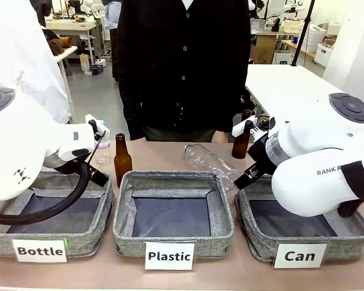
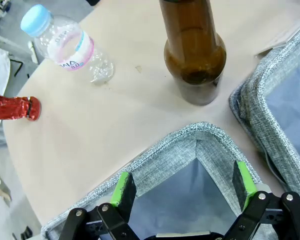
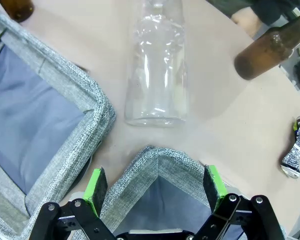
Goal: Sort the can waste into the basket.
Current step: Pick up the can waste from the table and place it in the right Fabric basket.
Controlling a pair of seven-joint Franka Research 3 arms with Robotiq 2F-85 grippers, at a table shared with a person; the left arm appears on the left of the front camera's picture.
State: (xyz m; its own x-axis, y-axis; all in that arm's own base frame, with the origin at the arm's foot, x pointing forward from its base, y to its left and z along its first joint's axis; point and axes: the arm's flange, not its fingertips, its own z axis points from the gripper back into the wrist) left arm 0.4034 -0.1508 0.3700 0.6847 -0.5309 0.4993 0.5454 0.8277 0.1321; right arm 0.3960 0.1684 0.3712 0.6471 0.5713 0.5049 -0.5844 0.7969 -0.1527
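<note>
The shiny red crushed can point(image 2: 12, 107) lies at the table's edge, far left in the left wrist view, well away from my open left gripper point(image 2: 180, 192). That gripper hovers over a corner of the "Bottle" basket point(image 2: 190, 145). The silver crushed can point(image 3: 297, 147) with dark print lies on the table at the right edge of the right wrist view. My right gripper point(image 3: 155, 187) stands open above a corner of the "Can" basket point(image 3: 160, 165), nothing between its fingers. In the front view the "Can" basket point(image 1: 258, 239) sits at the right under my right gripper point(image 1: 247, 177); my left gripper point(image 1: 96, 173) is at the left.
The "Plastic" basket point(image 1: 124, 233) is in the middle, the "Bottle" basket point(image 1: 48, 239) at the left. A brown bottle point(image 1: 122, 159) stands behind them, another point(image 1: 241, 142) farther right. A clear plastic bottle point(image 1: 209, 162) lies between; a small blue-capped one point(image 2: 65, 45) stands left. A person stands across the table.
</note>
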